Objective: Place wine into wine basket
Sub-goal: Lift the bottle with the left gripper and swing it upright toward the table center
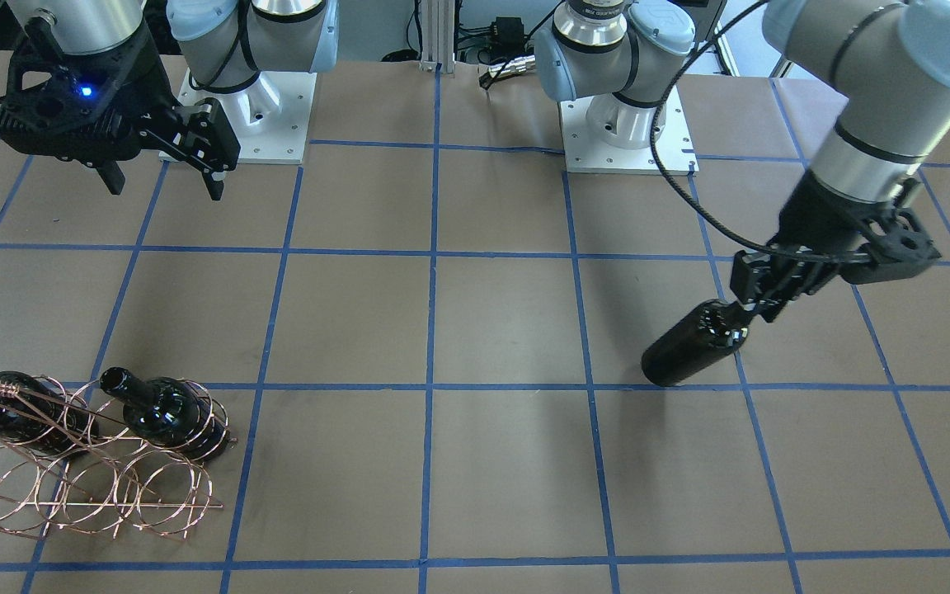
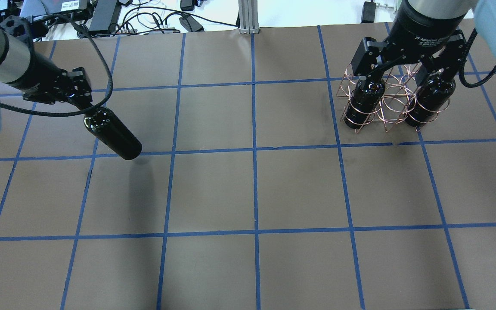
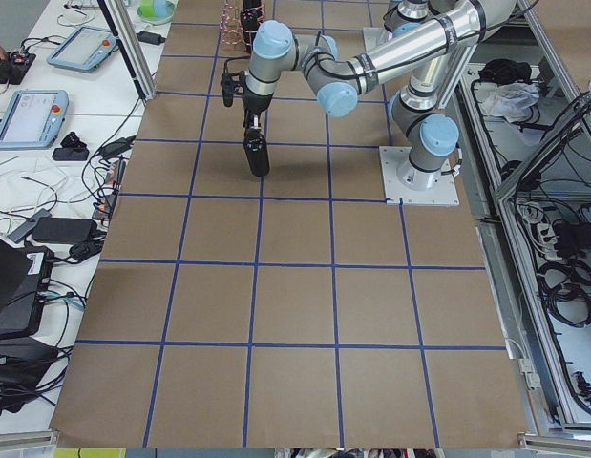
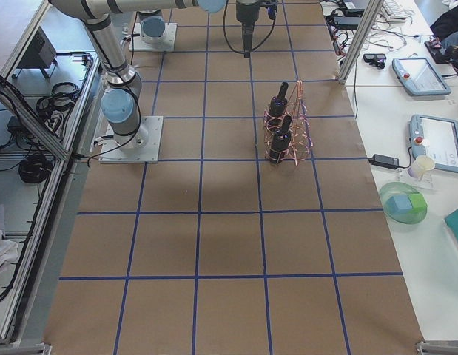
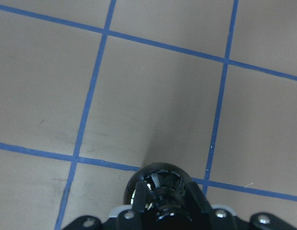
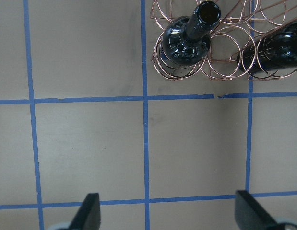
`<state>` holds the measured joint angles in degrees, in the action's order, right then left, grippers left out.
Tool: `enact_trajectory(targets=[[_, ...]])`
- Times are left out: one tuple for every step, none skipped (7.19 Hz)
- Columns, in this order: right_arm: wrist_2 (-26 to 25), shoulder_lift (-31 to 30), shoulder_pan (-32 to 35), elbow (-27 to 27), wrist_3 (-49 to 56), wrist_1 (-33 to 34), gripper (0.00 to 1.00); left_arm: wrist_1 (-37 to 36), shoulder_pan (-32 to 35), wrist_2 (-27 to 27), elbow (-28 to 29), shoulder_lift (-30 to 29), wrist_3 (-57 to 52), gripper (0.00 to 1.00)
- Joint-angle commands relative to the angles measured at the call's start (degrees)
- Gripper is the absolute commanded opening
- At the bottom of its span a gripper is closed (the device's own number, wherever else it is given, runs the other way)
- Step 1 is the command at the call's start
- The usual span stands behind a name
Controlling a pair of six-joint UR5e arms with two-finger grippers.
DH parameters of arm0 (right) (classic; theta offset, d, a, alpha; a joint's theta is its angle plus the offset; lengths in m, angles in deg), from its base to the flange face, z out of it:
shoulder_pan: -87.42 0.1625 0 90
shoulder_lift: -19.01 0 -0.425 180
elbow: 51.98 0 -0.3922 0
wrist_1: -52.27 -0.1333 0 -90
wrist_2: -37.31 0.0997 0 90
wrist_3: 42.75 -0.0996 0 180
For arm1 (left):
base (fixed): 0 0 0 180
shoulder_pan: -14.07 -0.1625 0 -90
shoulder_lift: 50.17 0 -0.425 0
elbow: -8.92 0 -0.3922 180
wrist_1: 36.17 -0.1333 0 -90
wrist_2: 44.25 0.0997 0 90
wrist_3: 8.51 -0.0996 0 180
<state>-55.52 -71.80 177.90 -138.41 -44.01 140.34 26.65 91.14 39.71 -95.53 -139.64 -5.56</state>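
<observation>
My left gripper [image 1: 749, 312] is shut on the neck of a near-black wine bottle [image 1: 692, 346], which hangs tilted over the table's left part [image 2: 112, 133]. I cannot tell whether its base touches the paper. Its shoulder fills the bottom of the left wrist view [image 5: 160, 184]. The copper wire wine basket [image 1: 87, 487] stands at the far right [image 2: 388, 107] with two alike bottles [image 2: 362, 101] [image 2: 431, 99] in its loops. My right gripper [image 1: 166, 183] is open and empty, high up on the robot's side of the basket [image 6: 220, 72].
Brown paper with a blue tape grid covers the table. The two arm bases stand on white plates [image 1: 236, 124] [image 1: 627, 132] at the robot's edge. Cables and power bricks [image 2: 101, 15] lie beyond the far edge. A desk with tablets [image 4: 421, 74] runs along the table's far edge.
</observation>
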Motion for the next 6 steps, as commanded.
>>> enact_trajectory(targets=[[0.11,-0.07,0.05,-0.06,-0.06,0.08,1.0,1.07,17.32,9.95,-1.28,1.14,24.09,0.07],[-0.06,0.02,-0.03,0.03,0.03,-0.01,1.0,1.08,24.63,11.12,-1.63,0.88,38.39,0.06],[-0.06,0.02,-0.04,-0.06,0.03,-0.01,1.0,1.08,31.32,14.09,-1.63,0.88,47.06,0.06],[0.02,-0.07,0.05,-0.06,0.03,-0.01,1.0,1.25,36.35,16.99,-1.89,0.71,51.93,0.06],[0.03,-0.07,0.14,-0.06,-0.06,-0.1,1.0,1.42,39.79,17.2,-3.2,0.36,60.51,0.06],[0.03,-0.07,0.05,0.03,-0.06,-0.01,1.0,1.43,41.48,19.03,-3.65,0.44,64.25,0.06]])
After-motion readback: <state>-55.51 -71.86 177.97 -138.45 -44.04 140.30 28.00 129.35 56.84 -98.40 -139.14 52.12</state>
